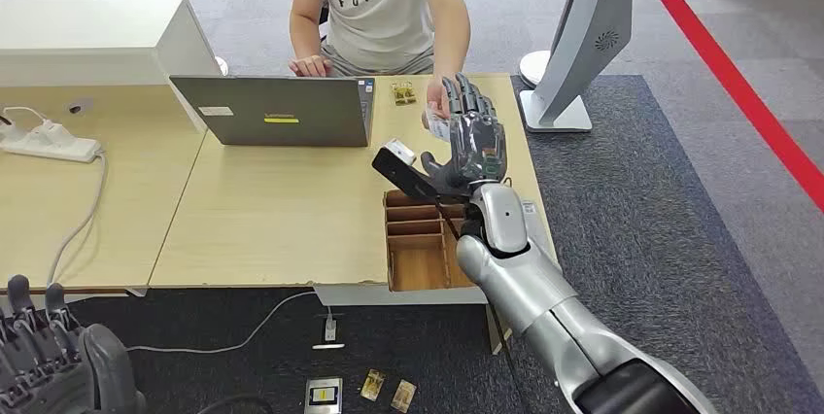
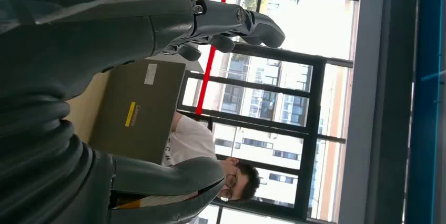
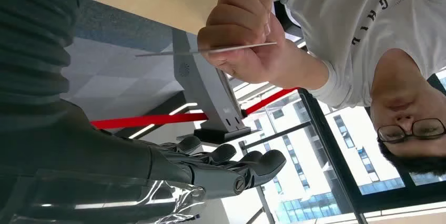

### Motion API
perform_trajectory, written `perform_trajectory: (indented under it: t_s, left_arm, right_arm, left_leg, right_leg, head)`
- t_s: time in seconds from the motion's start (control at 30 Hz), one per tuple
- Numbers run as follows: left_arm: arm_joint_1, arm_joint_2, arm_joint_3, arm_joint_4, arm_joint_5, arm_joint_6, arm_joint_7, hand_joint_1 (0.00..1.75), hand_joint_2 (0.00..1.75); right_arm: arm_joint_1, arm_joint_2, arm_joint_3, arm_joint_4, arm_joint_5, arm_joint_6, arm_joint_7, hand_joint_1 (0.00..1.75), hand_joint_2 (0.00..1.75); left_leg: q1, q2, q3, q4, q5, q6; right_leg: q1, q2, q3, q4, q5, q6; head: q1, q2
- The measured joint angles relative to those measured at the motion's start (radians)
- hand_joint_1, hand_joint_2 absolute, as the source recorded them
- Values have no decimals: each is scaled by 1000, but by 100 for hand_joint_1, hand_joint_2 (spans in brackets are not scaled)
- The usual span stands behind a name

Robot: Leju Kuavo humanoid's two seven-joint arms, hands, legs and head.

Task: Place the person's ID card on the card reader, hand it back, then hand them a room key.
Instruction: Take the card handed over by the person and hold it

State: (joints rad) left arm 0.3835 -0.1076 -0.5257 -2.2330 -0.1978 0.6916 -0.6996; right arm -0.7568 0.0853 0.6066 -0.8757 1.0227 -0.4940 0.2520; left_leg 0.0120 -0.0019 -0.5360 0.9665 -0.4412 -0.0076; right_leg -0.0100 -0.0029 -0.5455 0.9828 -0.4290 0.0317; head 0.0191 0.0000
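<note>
A person in a white T-shirt (image 1: pixel 379 1) sits across the wooden desk (image 1: pixel 272 210) and pinches a thin white ID card (image 3: pixel 210 50) in one hand (image 3: pixel 242 29). My right hand (image 1: pixel 476 132) is raised over the desk's right end, fingers spread, right beside that card (image 1: pixel 437 126) and holding nothing. In the right wrist view its fingers (image 3: pixel 226 163) lie apart from the card, which shows edge-on. A black wrist camera mount sits just left of my right hand. A wooden compartment box (image 1: pixel 418 249) stands at the near edge. My left hand (image 1: pixel 49 356) is raised and empty, its fingers (image 2: pixel 236 21) loosely extended.
A grey laptop (image 1: pixel 282 108) stands open toward the person. A white power strip (image 1: pixel 49 142) and cable lie at the left. A white kiosk stand (image 1: pixel 573 45) rises right of the desk. Small gold items (image 1: pixel 403 93) sit near the laptop. Several cards (image 1: pixel 324 395) lie on the floor.
</note>
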Motion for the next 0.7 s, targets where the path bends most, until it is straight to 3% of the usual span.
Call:
perform_trajectory:
  t_s: [0.03,0.07,0.17,0.2,0.7]
  left_arm:
    - [0,0,0,0,0,0,0,0,175]
    - [0,-1,0,0,-1,0,0,0,175]
    - [0,-2,-1,1,-3,0,0,0,175]
    - [0,-3,-1,1,-3,0,0,0,175]
    - [-1,-5,0,1,10,0,0,0,175]
  right_arm:
    - [-1,2,1,5,2,2,1,1,175]
    - [-1,4,2,9,3,4,1,32,175]
    - [-5,11,5,34,9,16,3,162,175]
    - [-6,13,5,42,9,19,3,175,175]
    - [-12,5,7,115,-11,36,18,175,175]
  left_leg:
    - [0,0,0,0,0,0]
    - [0,0,0,0,0,0]
    - [0,0,0,0,0,0]
    - [0,0,0,0,0,0]
    - [0,0,0,0,0,0]
  right_leg:
    - [0,0,0,0,0,0]
    - [0,0,0,0,0,0]
    - [0,0,0,0,0,0]
    - [0,0,0,0,0,0]
    - [0,0,0,0,0,0]
  head:
    - [0,0]
    - [0,0]
    - [0,0]
    - [0,0]
    - [0,0]
